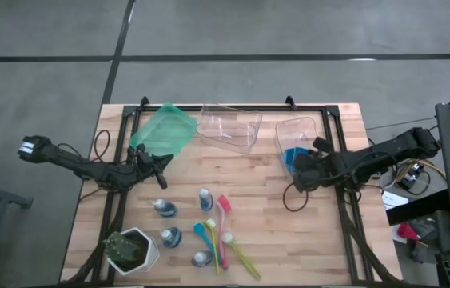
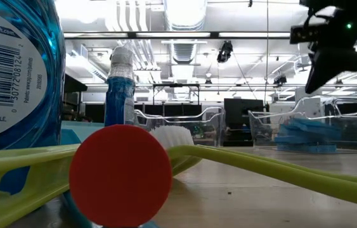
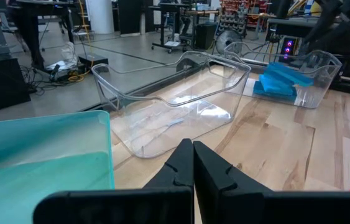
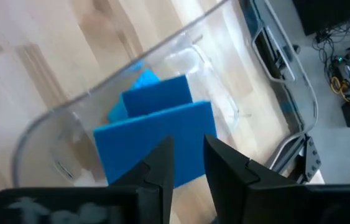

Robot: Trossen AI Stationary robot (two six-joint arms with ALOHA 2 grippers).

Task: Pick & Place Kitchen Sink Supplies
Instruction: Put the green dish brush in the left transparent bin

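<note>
Several small clear bottles of blue liquid (image 1: pixel 165 208) (image 1: pixel 206 198) stand on the table's near half. Beside them lie the pink brush (image 1: pixel 225 214), the teal brush (image 1: pixel 203 237) and the yellow-green brush (image 1: pixel 239 254). Blue sponges (image 4: pixel 156 134) lie stacked inside the right-hand clear bin (image 1: pixel 296 138). My right gripper (image 4: pixel 189 158) hovers just above that bin's near end, its fingers a narrow gap apart and holding nothing. My left gripper (image 3: pixel 193 163) is shut and empty, low over the table beside the green bin (image 1: pixel 163 130).
A second clear bin (image 1: pixel 229 126) stands at the far edge between the green bin and the sponge bin. A white pot with a green plant (image 1: pixel 133 250) sits at the near left corner. Bare wood (image 1: pixel 272 216) lies between the supplies and the right arm.
</note>
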